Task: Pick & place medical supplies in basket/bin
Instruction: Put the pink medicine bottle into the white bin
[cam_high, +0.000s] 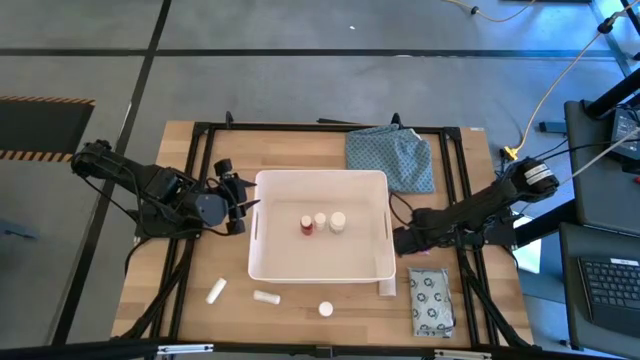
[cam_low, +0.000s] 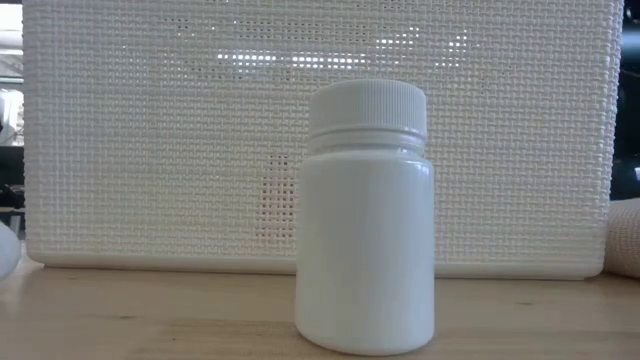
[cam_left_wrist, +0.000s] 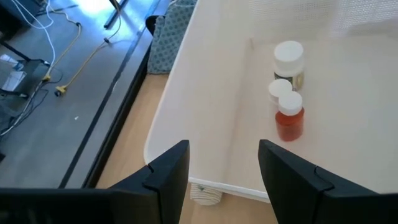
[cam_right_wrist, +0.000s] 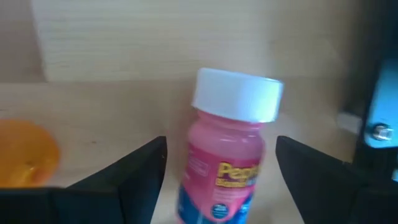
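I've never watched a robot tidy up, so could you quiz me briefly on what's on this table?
1. How many bottles stand inside the white tub?
2. True or false: the ring-print packet lies in the tub.
3. The left gripper, beside the tub, is: A open and empty; B shut on a bottle; C holding a tube.
Key: 1 three; 2 false, it lies on the table beside it; 3 A. The right gripper sits opposite, open.

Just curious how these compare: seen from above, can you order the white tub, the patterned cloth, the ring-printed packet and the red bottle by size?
1. White tub
2. Patterned cloth
3. Ring-printed packet
4. Red bottle
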